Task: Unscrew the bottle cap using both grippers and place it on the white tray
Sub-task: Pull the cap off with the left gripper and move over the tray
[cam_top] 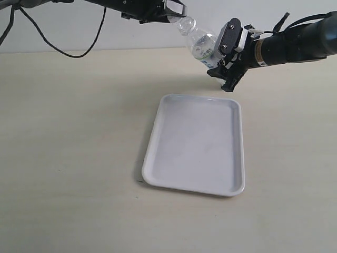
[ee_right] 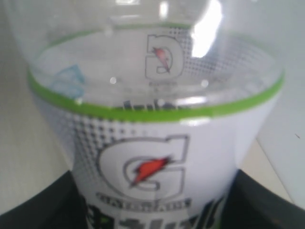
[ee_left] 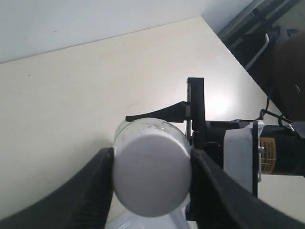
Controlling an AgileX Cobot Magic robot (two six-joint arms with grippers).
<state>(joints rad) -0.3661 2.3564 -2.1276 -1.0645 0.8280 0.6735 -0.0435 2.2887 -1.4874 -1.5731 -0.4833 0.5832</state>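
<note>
**Near:** The white tray [cam_top: 154, 138] lies flat on the surface [cam_top: 68, 158] with nothing in it.

**Beyond the tray's far edge:** The bottle [cam_top: 201, 43] is held tilted in the air, clear of the surface, with its neck toward the left arm.

**Right fingers** [ee_right: 52, 212]: clamped on the labelled body, one on each side.

**Left fingers** [ee_left: 97, 188]: closed on the cap [ee_left: 151, 174], touching it on opposite sides. The cap sits on the neck, not yet off.

**Handling assessment:**
- The bottle looks empty, so it should be light.
- Its clear wall is probably thin and likely to dent or twist under a hard squeeze, and the glossy label may slip.
- The labelled section, where it is held, is judged the stiffer place to grip.
- The cap is small, rigid and smooth-topped.
- It should be taken squarely across its side wall, or it may skid while turning and drop once free.
- Whether the cap's side is ribbed cannot be told.
</note>
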